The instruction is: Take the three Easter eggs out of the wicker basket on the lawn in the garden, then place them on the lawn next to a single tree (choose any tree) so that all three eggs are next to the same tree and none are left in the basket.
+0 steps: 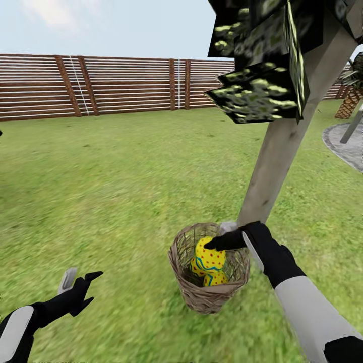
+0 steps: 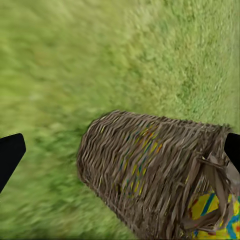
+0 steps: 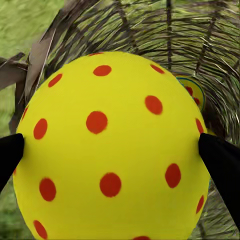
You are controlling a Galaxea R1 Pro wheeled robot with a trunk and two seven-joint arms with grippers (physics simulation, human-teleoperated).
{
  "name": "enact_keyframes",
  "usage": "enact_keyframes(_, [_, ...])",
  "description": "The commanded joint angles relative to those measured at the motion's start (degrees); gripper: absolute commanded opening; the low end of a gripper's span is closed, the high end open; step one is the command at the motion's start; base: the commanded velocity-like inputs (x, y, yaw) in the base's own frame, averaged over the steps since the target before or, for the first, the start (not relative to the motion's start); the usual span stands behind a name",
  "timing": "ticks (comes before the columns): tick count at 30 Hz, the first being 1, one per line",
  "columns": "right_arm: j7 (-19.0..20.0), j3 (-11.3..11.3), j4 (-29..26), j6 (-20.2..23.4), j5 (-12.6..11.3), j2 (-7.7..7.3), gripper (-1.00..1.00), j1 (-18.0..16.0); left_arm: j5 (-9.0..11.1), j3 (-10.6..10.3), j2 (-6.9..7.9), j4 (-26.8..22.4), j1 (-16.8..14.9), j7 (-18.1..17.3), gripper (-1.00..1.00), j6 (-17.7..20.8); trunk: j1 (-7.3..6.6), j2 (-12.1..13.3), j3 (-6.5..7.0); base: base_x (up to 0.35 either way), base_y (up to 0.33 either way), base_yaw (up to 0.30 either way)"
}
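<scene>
**At the basket by the tree: dotted egg between the right fingers**

On the lawn (image 1: 101, 171), far left of the head view, the left gripper (image 1: 79, 285) hangs low over the grass with its fingers spread and nothing between them. Its wrist camera looks at the woven side of the wicker basket (image 1: 209, 292), which is apart from it.

Centre: the basket stands upright on the grass, just beside the foot of the tree (image 1: 282, 151). Eggs sit inside. The red-dotted egg (image 3: 112, 150) is uppermost, level with the rim. Below it lies another yellow egg (image 1: 216, 279). A third egg cannot be made out clearly; a yellow sliver shows behind the dotted one in the right wrist view.

Right: the right gripper (image 1: 227, 236) reaches into the basket mouth. In its wrist view both fingertips (image 3: 11, 152) sit at the egg's widest flanks, apparently touching. Judged to be grasping the dotted egg, not yet lifted clear.

Risks, judged:
- Smooth round shell, contact at two small points: egg may roll out during the lift
- Fingers or egg may snag the rim and tip the light basket
- Trunk is close behind the arm; a wide swing could strike it
</scene>
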Motion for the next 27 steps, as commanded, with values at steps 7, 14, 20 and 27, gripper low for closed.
enact_keyframes(7, [12.19,-16.11,-8.98,-0.07,0.0,-4.0,-1.0,0.84,0.56,-0.01,-0.03,0.06,-0.2,0.56,1.0,0.24,-1.55,2.8,1.21,-0.005,0.0,0.0])
enact_keyframes(14, [34.12,-28.21,-6.01,-0.04,-0.12,-14.47,-1.0,4.65,0.59,0.0,0.27,-0.04,-0.24,0.31,1.0,0.45,-3.09,5.61,2.46,0.0,0.0,0.0])
enact_keyframes(20, [39.65,-34.46,3.49,-0.38,0.13,-22.97,-1.0,6.47,0.66,0.26,3.3,0.78,-0.24,-6.71,1.0,0.93,-4.41,8.02,3.54,0.0,0.0,0.0])
enact_keyframes(27, [28.79,-34.9,19.35,-21.79,0.28,-26.93,-1.0,6.58,0.57,0.19,3.38,0.67,-0.24,-7.2,1.0,0.87,-5.73,10.42,4.62,0.0,0.0,0.0])
